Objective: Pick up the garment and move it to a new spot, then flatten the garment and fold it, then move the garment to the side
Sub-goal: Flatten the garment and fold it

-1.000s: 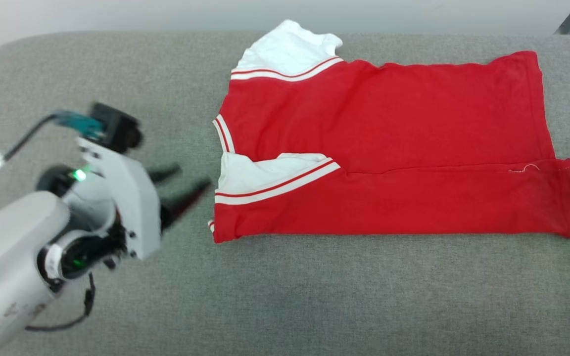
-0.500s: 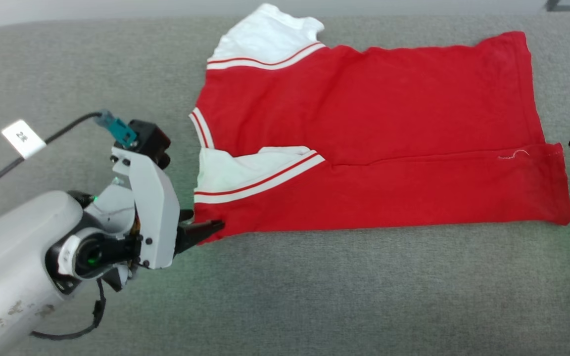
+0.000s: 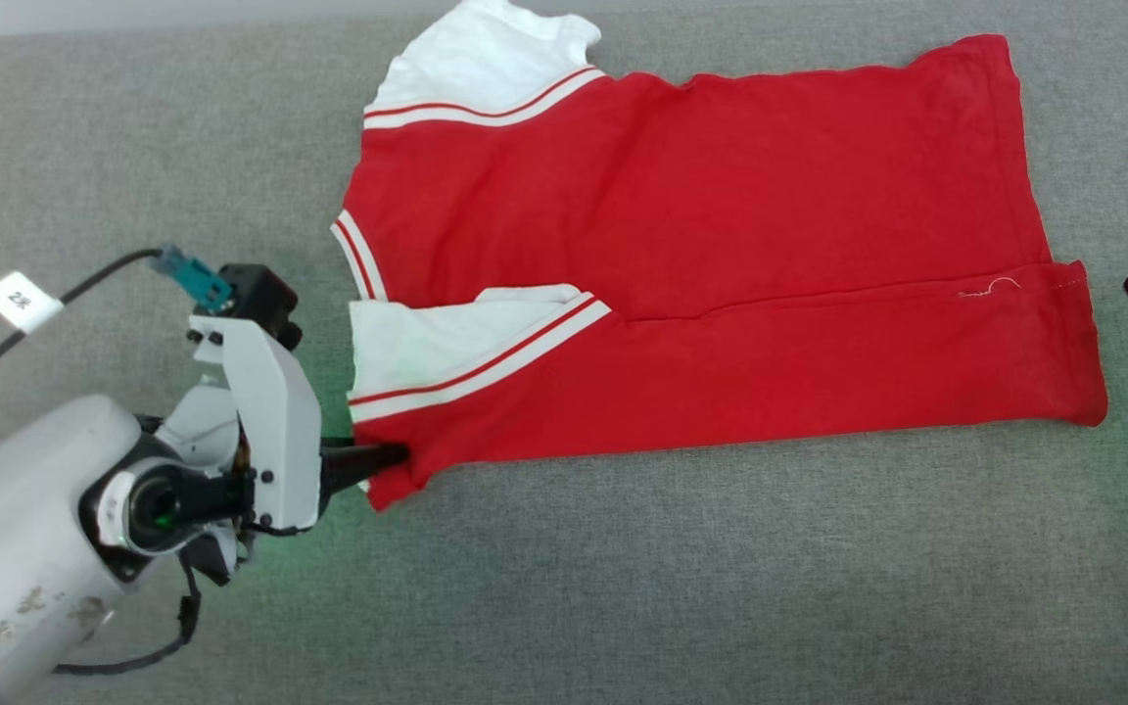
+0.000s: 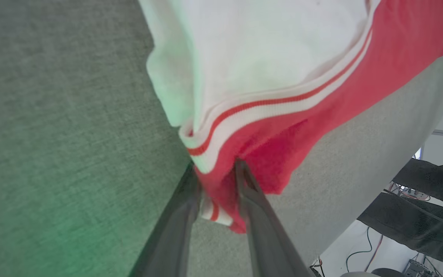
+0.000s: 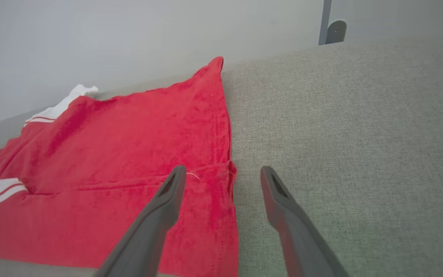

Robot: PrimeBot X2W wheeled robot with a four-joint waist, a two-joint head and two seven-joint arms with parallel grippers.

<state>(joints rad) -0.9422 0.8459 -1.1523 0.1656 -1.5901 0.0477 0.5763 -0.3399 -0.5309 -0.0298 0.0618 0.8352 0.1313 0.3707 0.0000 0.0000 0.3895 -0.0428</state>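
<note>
Head view, nearest first: the left pincer (image 3: 393, 458) is clamped on the near-left corner of the garment (image 3: 721, 245). In the left wrist view, red cloth is bunched between its 2 fingers (image 4: 262, 223). The right pincer (image 5: 221, 173) hangs spread wide at the hem end, gripping nothing. The garment lies flat on the grey fabric counter (image 3: 623, 587), long axis running left to right, with the neck end toward the robot's left and the hem toward its right. Its near edge is folded up over the red body, with 1 white sleeve with red-striped trim on top. The other white sleeve pokes out at the far left.
</note>
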